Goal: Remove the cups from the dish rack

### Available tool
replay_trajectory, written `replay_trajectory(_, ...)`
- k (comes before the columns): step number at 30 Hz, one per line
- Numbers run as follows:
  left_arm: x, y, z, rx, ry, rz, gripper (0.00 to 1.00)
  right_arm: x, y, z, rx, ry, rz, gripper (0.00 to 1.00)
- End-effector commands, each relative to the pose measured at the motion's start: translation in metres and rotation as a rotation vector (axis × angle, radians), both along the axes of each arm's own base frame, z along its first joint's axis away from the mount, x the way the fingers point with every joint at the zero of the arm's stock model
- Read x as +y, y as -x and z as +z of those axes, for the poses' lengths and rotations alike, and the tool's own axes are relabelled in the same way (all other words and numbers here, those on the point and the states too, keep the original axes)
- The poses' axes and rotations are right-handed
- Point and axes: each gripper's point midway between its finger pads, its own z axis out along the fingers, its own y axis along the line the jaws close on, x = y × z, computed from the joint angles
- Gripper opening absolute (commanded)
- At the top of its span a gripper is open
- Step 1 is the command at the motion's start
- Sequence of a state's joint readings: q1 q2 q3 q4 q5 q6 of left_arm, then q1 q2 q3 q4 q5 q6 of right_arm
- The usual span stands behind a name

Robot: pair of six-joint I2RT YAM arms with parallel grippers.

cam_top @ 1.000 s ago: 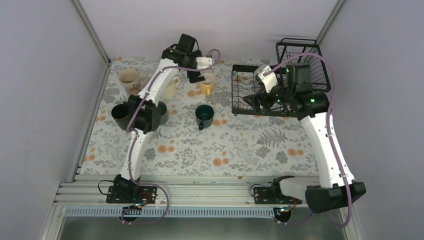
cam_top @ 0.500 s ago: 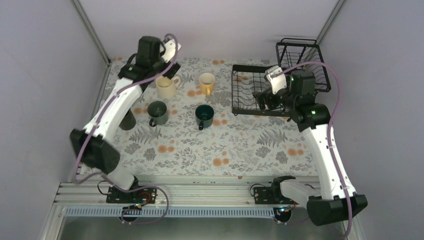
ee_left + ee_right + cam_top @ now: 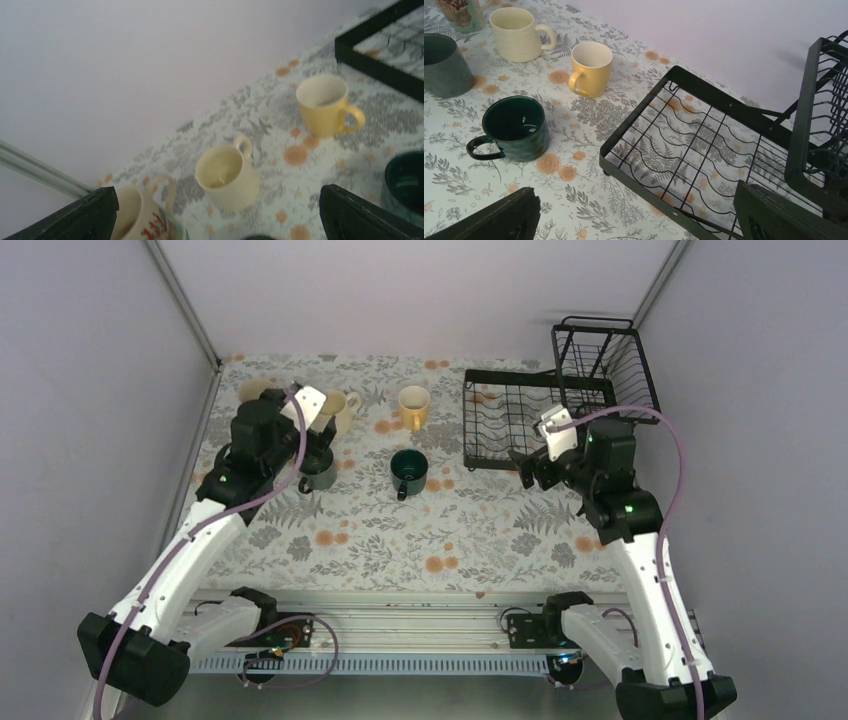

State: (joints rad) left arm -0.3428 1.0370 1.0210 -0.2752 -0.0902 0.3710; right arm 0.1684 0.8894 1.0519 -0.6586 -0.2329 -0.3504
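Note:
The black wire dish rack (image 3: 497,418) stands at the back right with its raised basket (image 3: 600,358); no mug shows in it. On the flowered cloth stand a yellow mug (image 3: 413,406), a cream mug (image 3: 343,410), a dark teal mug (image 3: 408,472) and a grey-green mug (image 3: 320,478). A printed cream mug (image 3: 142,215) shows at the far left. The black mug is hidden. My left gripper (image 3: 318,447) is open and empty above the grey-green mug. My right gripper (image 3: 527,468) is open and empty at the rack's near edge (image 3: 659,195).
Grey walls close in the table at the back and both sides. The right wrist view shows the teal mug (image 3: 516,127), the yellow mug (image 3: 589,67), the cream mug (image 3: 519,32) and the grey-green mug (image 3: 444,65) left of the rack tray.
My left arm has swung up and to the left and now hovers by the grey-green mug. My right arm has drawn back off the rack to its near edge.

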Motion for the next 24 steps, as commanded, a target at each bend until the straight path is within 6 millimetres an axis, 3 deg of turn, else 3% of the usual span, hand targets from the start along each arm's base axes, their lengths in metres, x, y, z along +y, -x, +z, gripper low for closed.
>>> replay_trajectory(1,0.012,0.003,-0.025,-0.020,-0.013,0.049,1.00,0.002,0.007,0.011,-0.079,-0.007,0.033,1.00)
replay_trajectory(5,0.019,0.014,-0.043,-0.053,-0.019,0.055,1.00,-0.001,0.012,-0.011,-0.064,0.021,0.034,1.00)
replay_trajectory(8,0.025,0.023,-0.043,-0.102,0.009,0.069,1.00,-0.004,0.018,-0.026,-0.079,0.035,0.029,1.00)
replay_trajectory(24,0.024,0.026,-0.019,-0.103,0.057,0.058,1.00,-0.004,0.027,-0.018,-0.115,-0.009,0.043,1.00)
